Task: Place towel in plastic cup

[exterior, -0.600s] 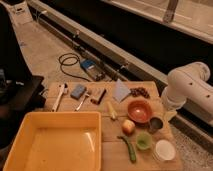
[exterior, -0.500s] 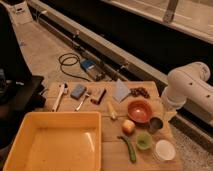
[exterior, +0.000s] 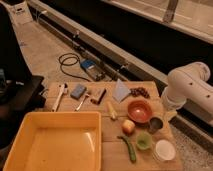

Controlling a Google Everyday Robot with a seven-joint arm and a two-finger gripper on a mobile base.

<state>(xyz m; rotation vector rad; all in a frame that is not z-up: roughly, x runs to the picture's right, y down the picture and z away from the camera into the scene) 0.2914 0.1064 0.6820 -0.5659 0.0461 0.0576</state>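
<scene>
The towel (exterior: 121,91), a pale square of cloth, lies flat at the back of the wooden table (exterior: 115,160), next to dark grapes (exterior: 140,92). The plastic cup (exterior: 144,142), small and light green, stands near the front right, in front of the orange bowl (exterior: 139,110) and the dark metal cup (exterior: 156,124). The white arm (exterior: 189,89) shows, at the right edge beside the table. My gripper is in view at the end of the arm, above the table.
A big yellow tub (exterior: 55,142) fills the front left. A blue sponge (exterior: 78,91), white brush (exterior: 60,95), utensil (exterior: 82,101), dark block (exterior: 100,96), corn piece (exterior: 112,111), peach (exterior: 128,126), green pepper (exterior: 129,148) and white dish (exterior: 164,149) lie around. Cables lie on the floor behind.
</scene>
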